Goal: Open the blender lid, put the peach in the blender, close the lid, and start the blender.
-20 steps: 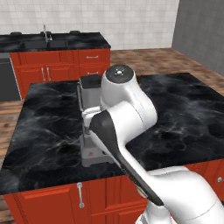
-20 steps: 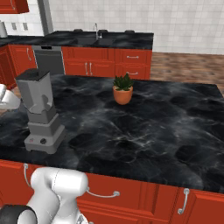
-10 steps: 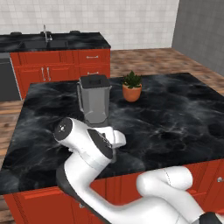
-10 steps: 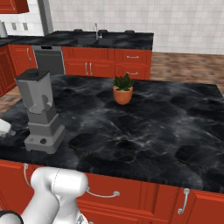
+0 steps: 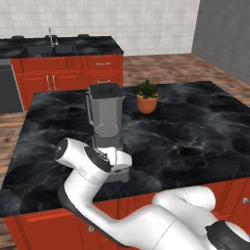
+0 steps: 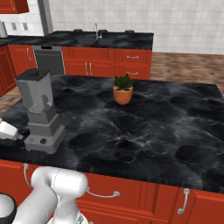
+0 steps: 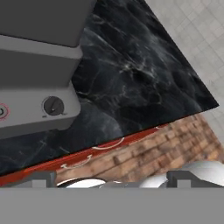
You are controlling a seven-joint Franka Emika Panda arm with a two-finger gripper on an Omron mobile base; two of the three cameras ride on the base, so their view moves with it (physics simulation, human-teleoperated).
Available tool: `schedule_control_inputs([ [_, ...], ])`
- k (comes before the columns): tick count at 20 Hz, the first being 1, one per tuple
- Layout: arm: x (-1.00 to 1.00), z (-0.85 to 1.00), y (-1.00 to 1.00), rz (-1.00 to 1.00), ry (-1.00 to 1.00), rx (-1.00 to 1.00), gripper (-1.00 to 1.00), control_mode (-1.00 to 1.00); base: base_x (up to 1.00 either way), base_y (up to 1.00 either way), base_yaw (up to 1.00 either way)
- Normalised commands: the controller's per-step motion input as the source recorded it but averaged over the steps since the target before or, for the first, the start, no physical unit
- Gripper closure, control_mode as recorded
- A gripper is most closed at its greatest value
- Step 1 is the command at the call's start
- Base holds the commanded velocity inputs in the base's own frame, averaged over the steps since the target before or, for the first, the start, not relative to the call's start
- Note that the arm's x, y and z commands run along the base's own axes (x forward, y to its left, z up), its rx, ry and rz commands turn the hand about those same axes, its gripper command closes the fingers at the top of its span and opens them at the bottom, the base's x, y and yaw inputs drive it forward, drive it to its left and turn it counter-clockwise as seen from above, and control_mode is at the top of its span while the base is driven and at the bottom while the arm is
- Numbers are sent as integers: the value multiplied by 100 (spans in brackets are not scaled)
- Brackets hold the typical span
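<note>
Blender [image 5: 105, 128] sits near the counter's [image 5: 195, 132] front-left edge, blender lid [image 5: 105, 90] on. Gripper [image 7: 109, 177] hangs low before its base, jaws spread wide, holding nothing.

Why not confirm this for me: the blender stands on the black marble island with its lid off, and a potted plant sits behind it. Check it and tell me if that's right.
One thing is wrong: the blender lid is on, capping the jar's rim, as the left base view shows. The rest holds: the blender stands on the black marble island, and the potted plant sits farther back on it.
</note>
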Motion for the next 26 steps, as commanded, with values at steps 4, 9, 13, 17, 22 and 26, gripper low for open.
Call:
schedule_control_inputs([
  [4, 37, -38, -9, -1, 0, 0, -100, -100, 0, 0, 0],
  [9, 32, -29, -6, 0, 1, 0, -100, -100, 0, 0, 0],
  [13, 29, -37, 0, 0, 4, -1, -100, -100, 0, 0, 0],
  [17, 33, -34, 0, 0, 3, -2, -100, -100, 0, 0, 0],
  [22, 36, -24, 3, 0, 2, -2, -100, -100, 0, 0, 0],
  [26, 33, -14, 19, 0, 4, -3, -100, -100, 0, 0, 0],
])
